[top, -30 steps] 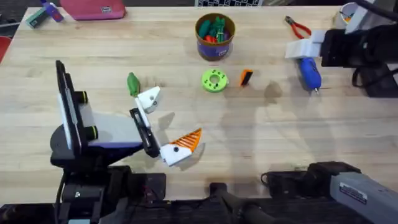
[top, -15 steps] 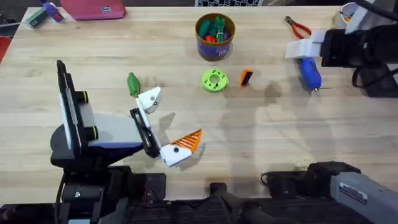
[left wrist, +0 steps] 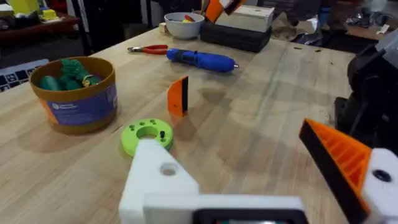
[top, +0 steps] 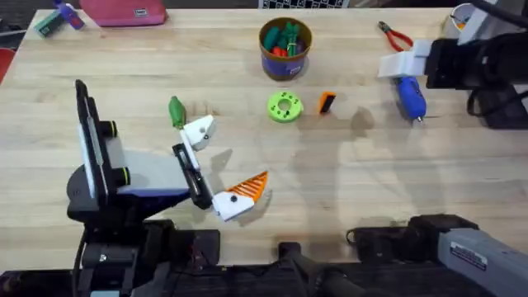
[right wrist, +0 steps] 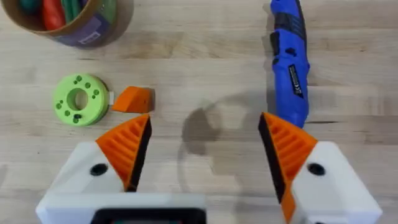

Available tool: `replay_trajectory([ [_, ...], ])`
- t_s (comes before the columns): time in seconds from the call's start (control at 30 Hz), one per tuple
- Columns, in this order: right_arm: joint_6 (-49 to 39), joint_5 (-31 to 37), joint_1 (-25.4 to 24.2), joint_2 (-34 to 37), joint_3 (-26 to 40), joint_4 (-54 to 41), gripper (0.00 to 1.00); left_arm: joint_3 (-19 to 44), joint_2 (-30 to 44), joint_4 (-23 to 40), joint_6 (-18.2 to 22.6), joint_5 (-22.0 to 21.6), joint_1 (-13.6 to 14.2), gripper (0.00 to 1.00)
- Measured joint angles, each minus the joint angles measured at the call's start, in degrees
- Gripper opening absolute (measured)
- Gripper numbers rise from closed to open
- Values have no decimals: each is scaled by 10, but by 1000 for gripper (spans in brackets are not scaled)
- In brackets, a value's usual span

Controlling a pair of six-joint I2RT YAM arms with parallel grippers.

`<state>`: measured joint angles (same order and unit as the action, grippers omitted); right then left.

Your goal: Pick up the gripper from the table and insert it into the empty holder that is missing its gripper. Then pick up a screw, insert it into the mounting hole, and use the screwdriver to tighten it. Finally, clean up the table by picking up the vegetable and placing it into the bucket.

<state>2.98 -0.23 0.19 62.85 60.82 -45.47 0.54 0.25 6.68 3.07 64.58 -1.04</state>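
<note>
The loose orange gripper (top: 327,101) (left wrist: 178,96) (right wrist: 132,99) stands on the table beside a lime-green disc (top: 285,107) (left wrist: 147,134) that carries a small dark screw (left wrist: 161,133). My left gripper (top: 221,162) (left wrist: 227,140) is open; one finger is the bare white holder (top: 198,130) (left wrist: 158,180) with its mounting hole (left wrist: 168,168), and the other has an orange tip. The green vegetable (top: 176,111) lies just beyond the holder. The bucket (top: 285,48) (left wrist: 78,93) (right wrist: 68,22) holds toy vegetables. My right gripper (top: 406,68) (right wrist: 202,134) hangs open, holding nothing, over the blue screwdriver (top: 410,96) (right wrist: 290,62) (left wrist: 202,59).
Red-handled pliers (top: 394,35) (left wrist: 148,49) lie at the back right, near a white bowl (left wrist: 184,25). A pink case (top: 124,11) sits at the back left edge. The left arm's base (top: 107,177) occupies the front left.
</note>
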Motion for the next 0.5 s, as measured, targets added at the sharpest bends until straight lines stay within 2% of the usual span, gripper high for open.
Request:
replay_trajectory([
  [0.33,6,0,-5,0,0,0,994,0,0,0,0,1,0,985],
  [0.5,87,2,1,6,4,-22,993,0,0,0,2,1,0,985],
])
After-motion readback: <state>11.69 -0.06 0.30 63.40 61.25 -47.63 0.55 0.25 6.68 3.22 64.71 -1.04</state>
